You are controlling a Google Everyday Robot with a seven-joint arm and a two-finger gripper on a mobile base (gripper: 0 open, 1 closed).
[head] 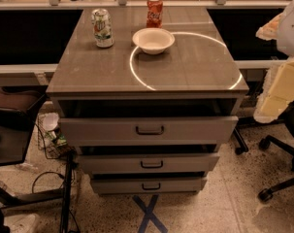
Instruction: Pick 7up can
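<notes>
The 7up can point(102, 28) is a silvery-white can with green and red marks. It stands upright at the back left of the grey cabinet top point(185, 72). Pale white and cream parts of my arm point(282, 81) show at the right edge, beside and to the right of the cabinet and far from the can. My right gripper is in view there, and nothing touches the can.
A red-orange can point(154, 11) stands at the back middle. A white bowl point(153, 40) sits in front of it, right of the 7up can. The cabinet has three drawers point(149, 129). Office chairs stand at left point(15, 125) and right point(282, 164).
</notes>
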